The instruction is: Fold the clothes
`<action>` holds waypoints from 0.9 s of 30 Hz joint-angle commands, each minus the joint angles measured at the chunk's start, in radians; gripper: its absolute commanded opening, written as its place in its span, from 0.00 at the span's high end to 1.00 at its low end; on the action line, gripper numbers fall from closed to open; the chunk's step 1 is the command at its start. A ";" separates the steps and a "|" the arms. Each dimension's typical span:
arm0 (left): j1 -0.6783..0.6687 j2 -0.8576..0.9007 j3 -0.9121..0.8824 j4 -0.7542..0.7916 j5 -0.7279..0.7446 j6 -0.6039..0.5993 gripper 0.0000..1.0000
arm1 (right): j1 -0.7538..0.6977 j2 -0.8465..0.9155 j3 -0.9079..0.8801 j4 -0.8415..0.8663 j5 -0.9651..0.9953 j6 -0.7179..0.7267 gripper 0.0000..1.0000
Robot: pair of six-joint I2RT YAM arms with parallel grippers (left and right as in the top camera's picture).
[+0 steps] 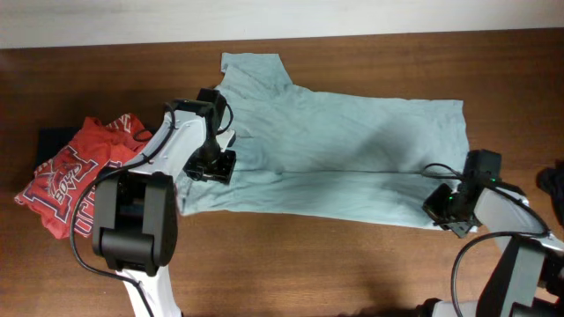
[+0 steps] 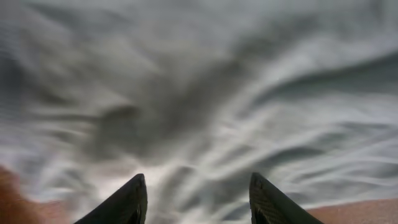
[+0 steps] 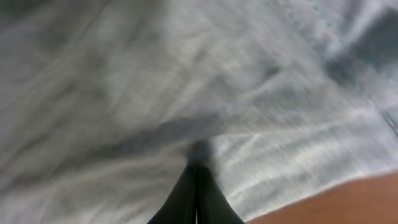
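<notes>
A pale grey-teal T-shirt point(image 1: 352, 132) lies spread across the table, its collar end to the left, with a long crease running along its near half. My left gripper point(image 1: 211, 167) hovers over the shirt's left part. Its fingers stand apart in the left wrist view, the left gripper point(image 2: 196, 177) open over blurred, wrinkled cloth point(image 2: 205, 93). My right gripper point(image 1: 445, 210) is at the shirt's near right corner. In the right wrist view the right gripper point(image 3: 198, 163) is shut, and the cloth point(image 3: 155, 81) puckers towards its tip, so it pinches the fabric there.
A crumpled red printed shirt point(image 1: 75, 176) lies at the left edge, partly over a dark garment point(image 1: 53, 141). Bare brown table point(image 1: 308, 264) runs along the front. Something dark point(image 1: 551, 180) shows at the right edge.
</notes>
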 commanded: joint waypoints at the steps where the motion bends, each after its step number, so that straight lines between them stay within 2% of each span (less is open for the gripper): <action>1: 0.002 0.003 -0.004 0.011 0.014 -0.011 0.48 | -0.080 0.062 0.004 -0.064 0.220 0.018 0.96; 8: 0.002 0.003 0.036 0.032 0.014 -0.011 0.48 | -0.086 0.060 0.074 -0.087 0.029 -0.078 0.96; 12: 0.002 0.001 0.151 0.003 0.014 -0.011 0.47 | -0.087 0.037 0.185 -0.158 -0.102 -0.113 0.95; 16: 0.002 0.001 0.315 -0.008 0.014 -0.010 0.46 | -0.087 -0.003 0.359 -0.283 -0.212 -0.159 0.84; 17: 0.002 0.001 0.348 -0.003 0.014 -0.010 0.40 | -0.087 -0.007 0.401 -0.315 -0.227 -0.169 0.82; 19: 0.002 0.001 0.427 0.040 0.015 -0.010 0.29 | -0.087 -0.010 0.515 -0.402 -0.252 -0.188 0.64; 22: 0.002 0.001 0.465 0.156 0.026 0.008 0.18 | -0.087 -0.009 0.638 -0.479 -0.261 -0.236 0.52; 24: 0.002 0.003 0.465 0.243 0.066 0.037 0.18 | -0.087 -0.009 0.700 -0.512 -0.278 -0.288 0.44; 27: 0.002 0.031 0.465 0.344 0.101 0.036 0.18 | -0.087 -0.009 0.757 -0.543 -0.280 -0.323 0.40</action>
